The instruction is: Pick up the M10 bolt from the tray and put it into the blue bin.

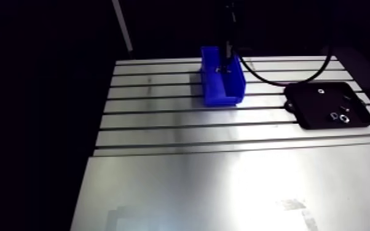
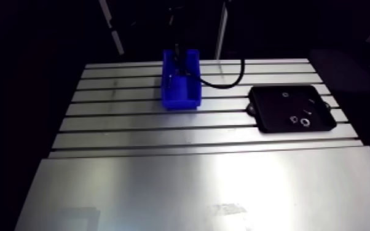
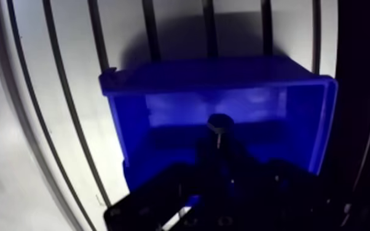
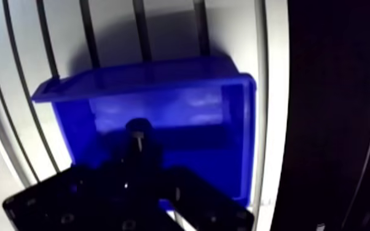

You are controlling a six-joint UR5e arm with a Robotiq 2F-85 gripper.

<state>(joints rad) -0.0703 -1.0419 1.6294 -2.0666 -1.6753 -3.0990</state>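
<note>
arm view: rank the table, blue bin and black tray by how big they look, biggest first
1. table
2. black tray
3. blue bin, which sits farther back, so their real sizes may be closer

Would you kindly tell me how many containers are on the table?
2: the blue bin, below the end effector holding a bolt, and the black tray beside it on the table. None seems hidden.

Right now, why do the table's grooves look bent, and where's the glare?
Wrist view: its wide lens bends the straight slots of the table, and the blue bin casts a shadow beyond itself. Arm view: glare whitens the table's near plate.
</note>
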